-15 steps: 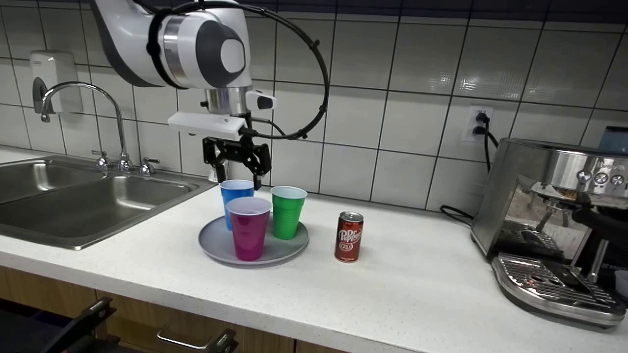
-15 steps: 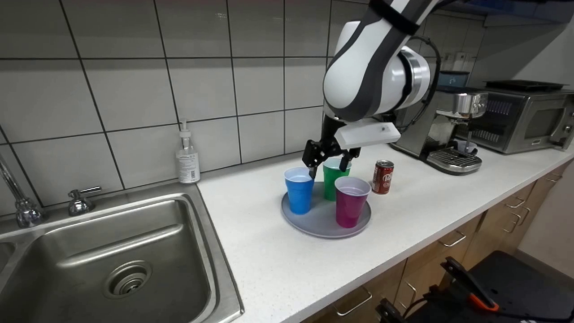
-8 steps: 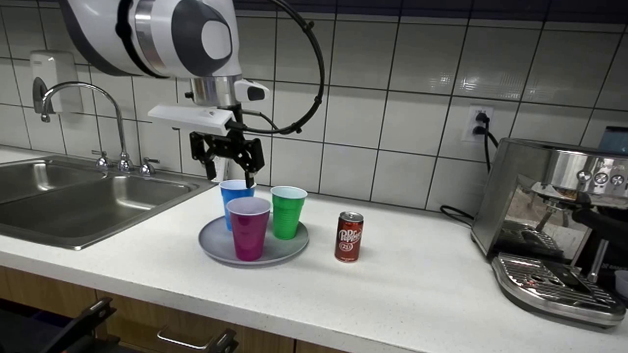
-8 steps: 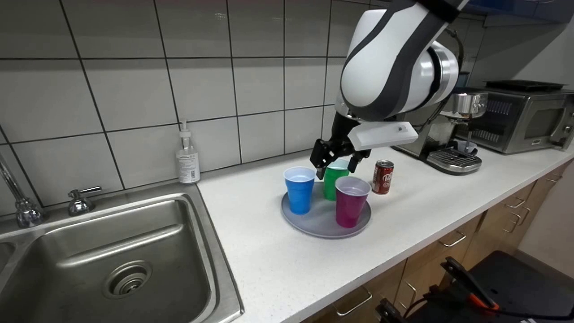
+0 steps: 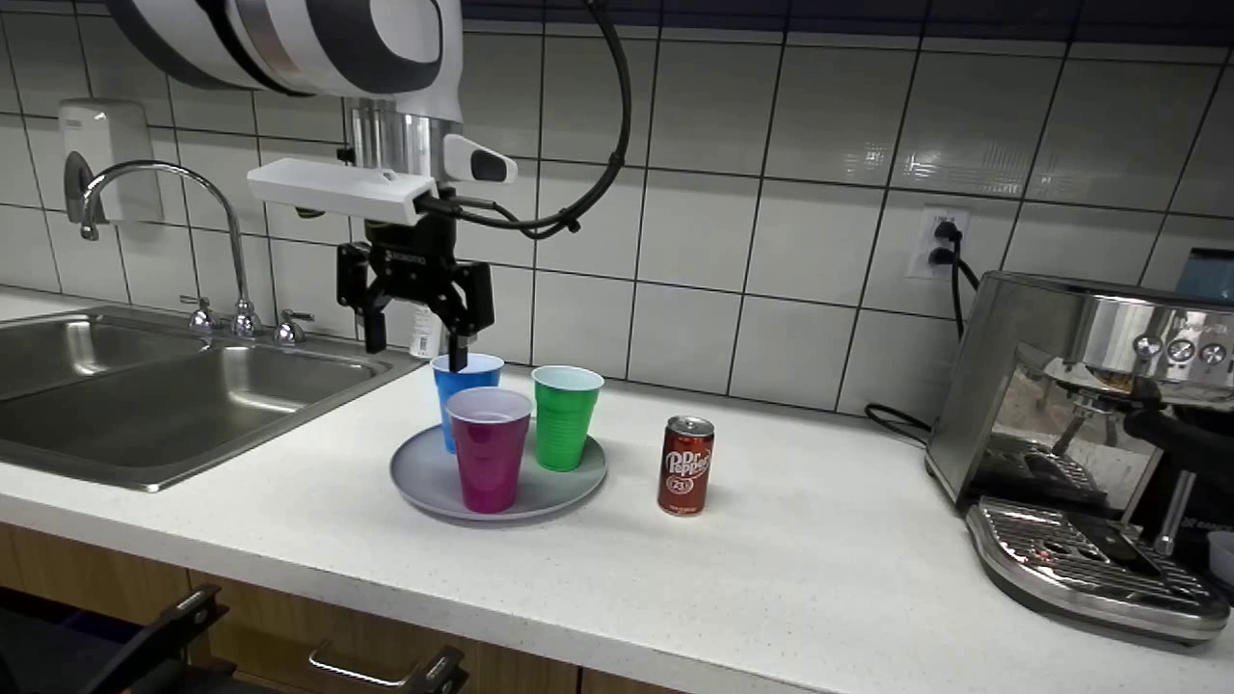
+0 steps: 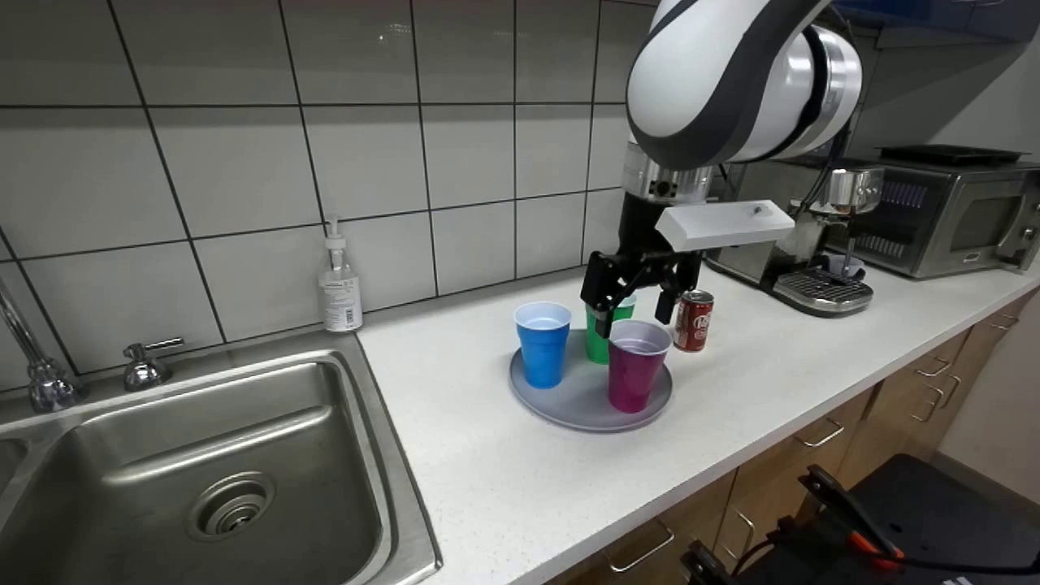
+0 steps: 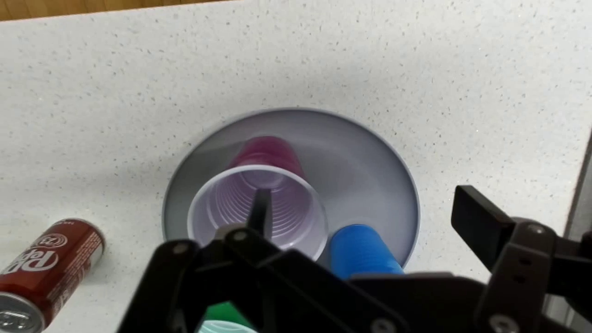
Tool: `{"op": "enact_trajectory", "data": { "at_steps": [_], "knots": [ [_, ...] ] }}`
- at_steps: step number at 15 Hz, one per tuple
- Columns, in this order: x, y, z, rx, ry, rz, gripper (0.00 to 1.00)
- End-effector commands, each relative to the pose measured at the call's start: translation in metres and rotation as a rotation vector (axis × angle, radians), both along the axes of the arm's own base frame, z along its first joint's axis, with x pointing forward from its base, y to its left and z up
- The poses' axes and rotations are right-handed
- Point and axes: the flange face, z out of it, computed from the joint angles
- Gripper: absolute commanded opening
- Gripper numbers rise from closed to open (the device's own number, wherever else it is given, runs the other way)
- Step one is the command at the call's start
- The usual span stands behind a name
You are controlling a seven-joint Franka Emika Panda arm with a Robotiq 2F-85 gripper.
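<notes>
Plainly a "Dr Pepper" can (image 5: 686, 467) near the cups (image 5: 490, 458).

Pincer (image 5: 416, 342) black. Magenta cup (image 5: 490, 458), blue cup (image 6: 543, 351), green cup (image 5: 564, 424): each pale inside. Plate (image 6: 581, 400) plain grey; table (image 5: 771, 578) white, grey-speckled.

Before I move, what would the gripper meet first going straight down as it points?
Probably the magenta plastic cup: in the wrist view one gripper finger overlaps its mouth, though depth is unclear.

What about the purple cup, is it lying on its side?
No, in both exterior views the purple cup stands upright on the gray plate.
</notes>
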Motion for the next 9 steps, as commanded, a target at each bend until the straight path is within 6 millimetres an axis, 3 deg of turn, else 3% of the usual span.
{"op": "enact_trajectory", "data": {
  "at_steps": [1, 9],
  "knots": [
    [-0.0013, -0.0001, 0.0029, 0.0, 0.006, 0.001, 1.0],
    [-0.0031, 0.0, 0.0078, 0.001, 0.011, 0.002, 1.0]
  ]
}}
